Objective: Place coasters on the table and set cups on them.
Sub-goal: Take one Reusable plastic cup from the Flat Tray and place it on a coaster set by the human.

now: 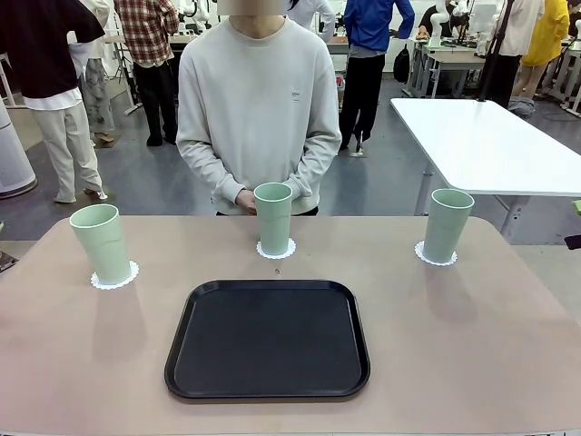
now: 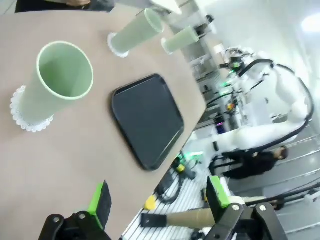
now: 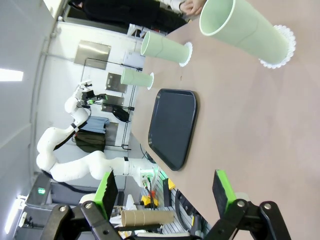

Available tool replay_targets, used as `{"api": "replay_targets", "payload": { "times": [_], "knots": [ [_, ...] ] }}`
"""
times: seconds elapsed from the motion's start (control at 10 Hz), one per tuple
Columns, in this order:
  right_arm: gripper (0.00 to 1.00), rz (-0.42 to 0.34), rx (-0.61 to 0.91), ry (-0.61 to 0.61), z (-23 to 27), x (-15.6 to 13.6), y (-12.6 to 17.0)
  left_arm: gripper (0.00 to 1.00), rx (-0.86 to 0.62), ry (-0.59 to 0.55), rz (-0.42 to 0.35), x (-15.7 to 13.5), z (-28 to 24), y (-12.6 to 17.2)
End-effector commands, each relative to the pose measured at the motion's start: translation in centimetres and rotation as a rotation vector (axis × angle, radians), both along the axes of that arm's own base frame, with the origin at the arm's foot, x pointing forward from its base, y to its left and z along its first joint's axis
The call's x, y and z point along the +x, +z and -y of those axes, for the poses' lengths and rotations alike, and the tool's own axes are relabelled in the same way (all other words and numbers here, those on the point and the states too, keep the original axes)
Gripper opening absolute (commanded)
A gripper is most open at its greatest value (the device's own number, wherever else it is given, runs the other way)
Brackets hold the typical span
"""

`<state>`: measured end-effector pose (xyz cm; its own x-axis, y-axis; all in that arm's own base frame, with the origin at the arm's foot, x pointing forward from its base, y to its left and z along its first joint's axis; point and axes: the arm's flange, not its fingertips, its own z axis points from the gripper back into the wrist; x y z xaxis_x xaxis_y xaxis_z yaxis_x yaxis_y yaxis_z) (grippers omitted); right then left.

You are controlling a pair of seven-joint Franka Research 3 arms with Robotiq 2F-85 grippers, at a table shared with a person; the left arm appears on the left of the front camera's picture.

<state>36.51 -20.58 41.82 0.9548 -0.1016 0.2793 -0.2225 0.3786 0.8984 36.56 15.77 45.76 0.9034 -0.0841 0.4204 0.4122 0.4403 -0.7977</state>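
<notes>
A robotics lab or shared test hall: beyond the beige table [image 1: 454, 363], upper right of the front view, stands a white table [image 1: 490, 145], with other workbenches and what seem white robot arms behind several standing people [image 1: 145, 54].

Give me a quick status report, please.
Left gripper and right gripper open, empty. Three cups upright on coasters. Black tray empty.

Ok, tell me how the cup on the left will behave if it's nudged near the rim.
The left cup looks tall and narrow-based, so it would probably tip rather than slide. It appears empty, likely light. The doily under it might shift or crumple.
</notes>
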Motion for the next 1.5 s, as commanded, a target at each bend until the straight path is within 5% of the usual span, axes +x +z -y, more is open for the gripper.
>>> {"api": "replay_targets", "payload": {
  "times": [0.0,0.4,0.7,0.8,1.4],
  "knots": [
    [1.0,-0.007,0.001,-0.006,-0.1,0.1,0.1,1.0,-0.128,0.021,-0.017,0.5,-5.4,-0.4],
    [1.0,-0.007,0.001,-0.006,-0.1,0.1,0.1,1.0,-0.174,0.025,-0.057,-0.3,-12.6,-2.0],
    [1.0,-0.007,0.001,-0.006,-0.1,0.1,0.1,1.0,-0.203,0.036,-0.007,-0.2,-12.0,-2.8],
    [1.0,-0.007,0.001,-0.006,-0.1,0.1,0.1,1.0,-0.183,0.047,-0.074,-1.0,-13.0,-2.6],
    [1.0,-0.007,0.001,-0.006,-0.1,0.1,0.1,1.0,-0.183,0.047,-0.074,-1.0,-13.0,-2.6]
  ]
}}
